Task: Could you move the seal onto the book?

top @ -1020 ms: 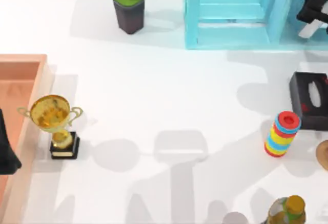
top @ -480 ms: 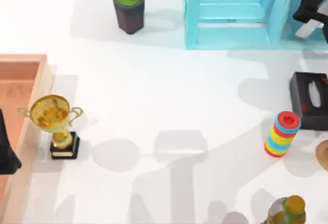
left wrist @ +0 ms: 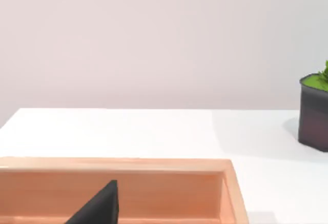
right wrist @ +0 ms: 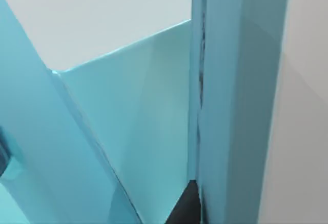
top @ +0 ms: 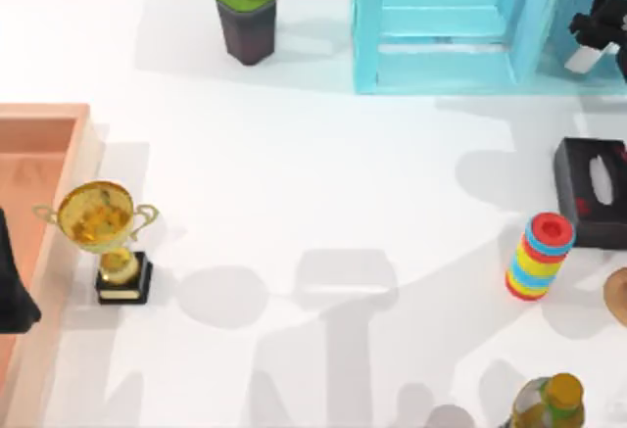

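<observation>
Reaching right tool [top: 600,34], half cut off

Seal [top: 618,296]: small brown rounded shape at table's right edge, near side, cut off by frame so only part in sight; seen from above, tan-brown top; sits on white table [top: 323,183] just right of striped ring stack [top: 538,256], nearer than black tissue box [top: 591,191]; upright or tilted: cannot tell

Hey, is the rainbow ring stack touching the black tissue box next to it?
Cannot tell. In the top view the ring stack rises in front of the tissue box, and its red top overlaps the box's edge, hiding whether their bases meet on the table.
</observation>
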Tool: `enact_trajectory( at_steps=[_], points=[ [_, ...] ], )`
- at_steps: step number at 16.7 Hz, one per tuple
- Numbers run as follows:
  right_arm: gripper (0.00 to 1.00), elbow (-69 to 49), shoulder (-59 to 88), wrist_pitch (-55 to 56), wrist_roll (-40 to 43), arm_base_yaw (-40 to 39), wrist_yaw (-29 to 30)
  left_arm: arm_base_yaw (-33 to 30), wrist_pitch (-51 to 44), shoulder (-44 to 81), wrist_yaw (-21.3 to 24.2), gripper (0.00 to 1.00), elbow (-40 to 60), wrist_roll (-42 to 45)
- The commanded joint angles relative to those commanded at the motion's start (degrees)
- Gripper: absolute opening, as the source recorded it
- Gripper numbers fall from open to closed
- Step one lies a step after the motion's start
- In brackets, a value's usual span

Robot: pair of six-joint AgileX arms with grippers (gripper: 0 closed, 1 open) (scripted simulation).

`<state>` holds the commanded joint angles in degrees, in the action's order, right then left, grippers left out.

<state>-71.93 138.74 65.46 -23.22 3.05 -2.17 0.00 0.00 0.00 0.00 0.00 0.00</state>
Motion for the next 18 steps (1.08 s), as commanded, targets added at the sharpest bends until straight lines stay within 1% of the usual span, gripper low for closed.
enact_trajectory(
  at_steps=[4, 5, 14, 18],
  points=[
    [0.02, 0.0, 0.0, 0.0, 0.0, 0.0, 0.0, 0.0, 0.0, 0.0, 0.0, 1.00, 0.0, 0.0],
    [0.00, 0.0, 0.0, 0.0, 0.0, 0.0, 0.0, 0.0, 0.0, 0.0, 0.0, 1.00, 0.0, 0.0],
    [0.00, 0.1, -0.2, 0.0, -0.1, -0.3, -0.1, 0.0, 0.0, 0.0, 0.0, 1.00, 0.0, 0.0],
    [0.00, 4.1, -5.6, -4.1, -0.1, -0.1, -0.3, 0.0, 0.0, 0.0, 0.0, 1.00, 0.0, 0.0]
  ],
)
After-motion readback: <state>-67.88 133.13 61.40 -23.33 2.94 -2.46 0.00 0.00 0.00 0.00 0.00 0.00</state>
